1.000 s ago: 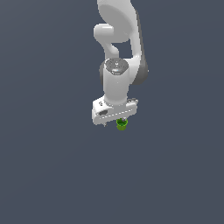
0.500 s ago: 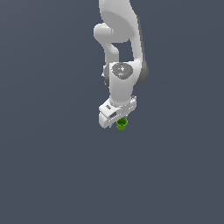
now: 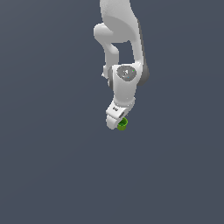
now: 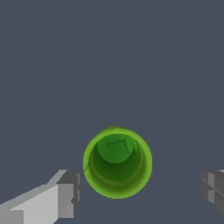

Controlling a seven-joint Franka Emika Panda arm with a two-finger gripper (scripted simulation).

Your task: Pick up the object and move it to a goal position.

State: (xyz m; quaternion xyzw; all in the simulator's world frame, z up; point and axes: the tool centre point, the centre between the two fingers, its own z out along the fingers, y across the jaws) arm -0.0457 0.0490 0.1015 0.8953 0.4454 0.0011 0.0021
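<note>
A: Starting from the exterior view's left, what is there?

B: Plain dark grey-blue ground and nothing on it until the middle, where the white arm [image 3: 124, 52] comes down from the top edge. Its wrist bends downward and ends in the gripper [image 3: 118, 121], seen nearly end-on.

A: And the object?

B: The object [image 3: 122, 124] is a small bright green rounded piece, showing at the tip of the gripper, on the side toward the exterior view's right. From here it looks to be touching the tip, though I cannot tell whether it rests on the ground or hangs above it.

A: Does the wrist view settle the grip?

B: It does. Reading across, one grey finger [image 4: 61, 197] comes first, then the green object [image 4: 117, 162], which is an open cup-like shape with a darker hollow and a lighter green floor, then the second finger [image 4: 213, 188] right at the picture's edge.

A: So the jaws are clenched on it?

B: No, they stand released and spread wide. The first finger lies just beside the cup's rim; the second is well apart from it. The cup sits between them, nearer the first.

A: Anything further toward the exterior view's right?

B: Only more of the same flat ground.
</note>
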